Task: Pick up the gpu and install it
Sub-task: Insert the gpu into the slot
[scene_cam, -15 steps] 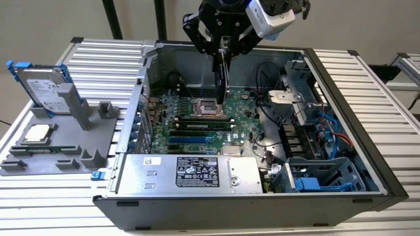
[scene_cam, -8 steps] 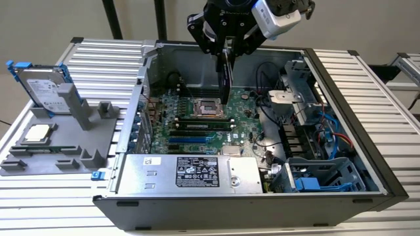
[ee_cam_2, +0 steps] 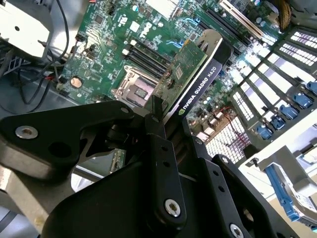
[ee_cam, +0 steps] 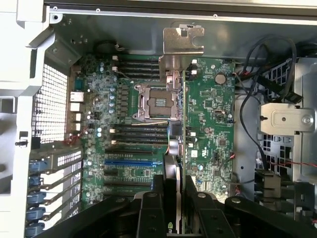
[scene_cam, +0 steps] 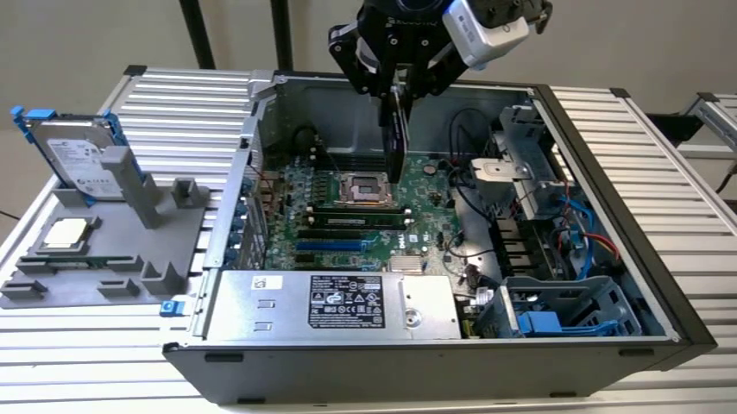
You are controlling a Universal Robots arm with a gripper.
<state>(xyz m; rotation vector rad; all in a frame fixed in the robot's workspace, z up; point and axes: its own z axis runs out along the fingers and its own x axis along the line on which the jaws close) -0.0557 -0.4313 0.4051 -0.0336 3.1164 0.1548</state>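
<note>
**GPU held on edge over the motherboard**

At the exterior view's left, a grey fixture lies on the slatted table. It carries 3 parts. A silver hard drive with a blue frame leans in the far holder, and a small square CPU chip lies flat nearer the camera, with a green memory stick beside it.

Just beside the fixture stands the open computer case. Its power supply sits along the near wall. The green motherboard lies flat on the case floor, with an open CPU socket near its middle.

Over that socket hangs the gripper, pointing down into the case. Its black fingers are clamped on the gpu, 1 on each face of the card. The gpu hangs on edge, its length running level. In the exterior view its lower edge lines up with the socket's side. Whether it touches the board cannot be told, but it is not seated in any slot.

In the second wrist view the gripper pinches the gpu at its near end. In the first wrist view the gripper holds the gpu edge-on, with the card's silver bracket at the end away from the fingers.

At the exterior view's right are black cables and a blue drive cage in the case's near corner.
</note>
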